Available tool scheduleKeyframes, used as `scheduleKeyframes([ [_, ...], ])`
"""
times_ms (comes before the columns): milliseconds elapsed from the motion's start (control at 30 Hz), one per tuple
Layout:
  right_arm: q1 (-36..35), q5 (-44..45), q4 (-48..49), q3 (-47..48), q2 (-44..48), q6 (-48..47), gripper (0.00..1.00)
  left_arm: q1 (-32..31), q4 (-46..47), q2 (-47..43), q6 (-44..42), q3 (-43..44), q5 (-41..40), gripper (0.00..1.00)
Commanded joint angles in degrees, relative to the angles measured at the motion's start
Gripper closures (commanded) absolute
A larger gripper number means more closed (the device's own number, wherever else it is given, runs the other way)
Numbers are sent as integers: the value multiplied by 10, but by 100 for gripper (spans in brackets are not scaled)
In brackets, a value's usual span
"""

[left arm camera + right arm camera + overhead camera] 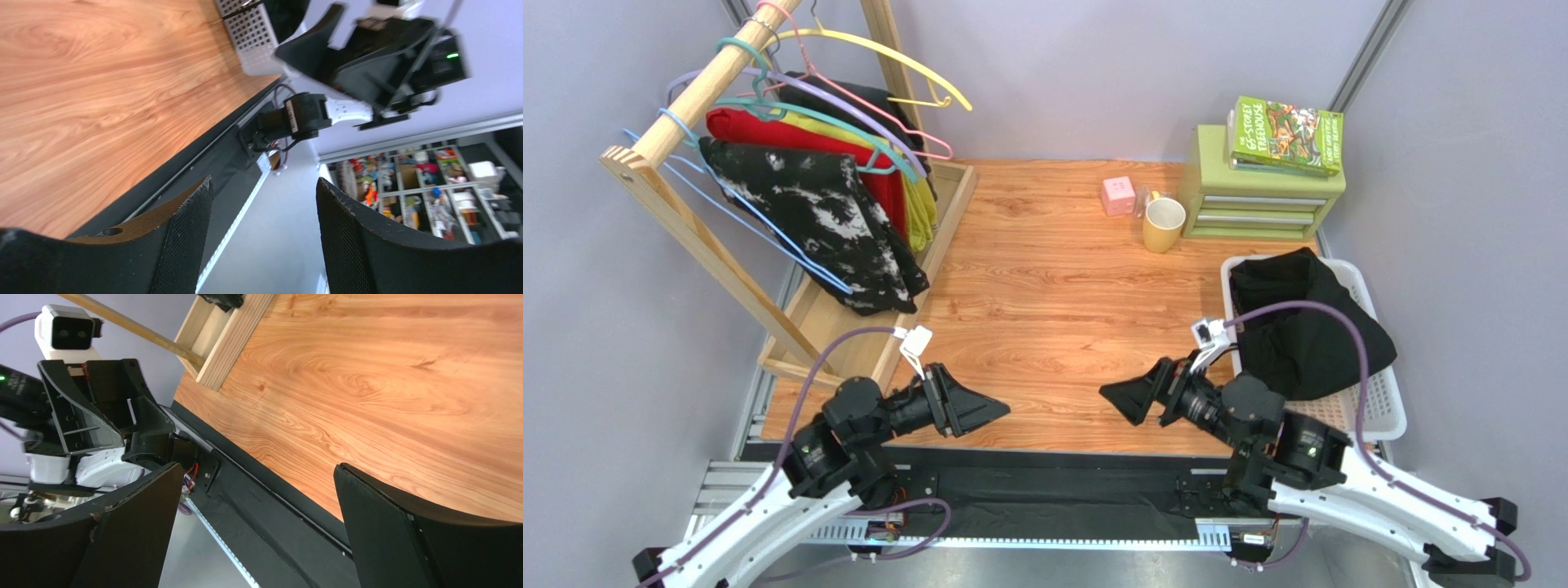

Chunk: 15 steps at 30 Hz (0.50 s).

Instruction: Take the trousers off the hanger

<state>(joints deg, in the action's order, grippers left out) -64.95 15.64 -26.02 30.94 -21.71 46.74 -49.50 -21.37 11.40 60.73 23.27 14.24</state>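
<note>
You had the plain solid-black soft trousers [1308,325] lying crumpled in the white perforated plastic basket [1388,414] at the right edge of the wooden worktop [1063,294]. They were off the thin light-blue hanger [673,123]. That hanger hung by its hook on the wooden clothes rail [707,88] at the far left, among other hangers and garments and well apart from the basket.

Your left hand [995,407] sat by the near edge of the worktop and pointed right. Its black fingers [184,245] stood moderately apart with nothing between them. Your right hand [1112,398] faced it from the other side, just beside the basket. Its fingers [417,539] were spread wide and it held nothing. The two hands pointed at each other across a bare stretch of wood and neither touched the trousers.
</note>
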Motion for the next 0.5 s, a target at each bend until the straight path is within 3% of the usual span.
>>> scheduleKeyframes([
  [0, 0, -55, 200, -159, 68, 20, 0, -2, 289, -86, 65, -110, 22, 31],
  [100, 0, -75, 283, -244, 115, -1, 0, -2, 370, -140, 75, -192, 22, 30],
  [233, 0, -62, 280, -306, 206, -10, 0, -2, 451, -184, 104, -294, -3, 30],
  [333, 0, -53, 280, -354, 250, 7, 0, -2, 477, -176, 92, -302, 12, 28],
  [467, 0, -17, 263, -356, 224, 33, 0, -2, 491, -167, 84, -304, 19, 27],
])
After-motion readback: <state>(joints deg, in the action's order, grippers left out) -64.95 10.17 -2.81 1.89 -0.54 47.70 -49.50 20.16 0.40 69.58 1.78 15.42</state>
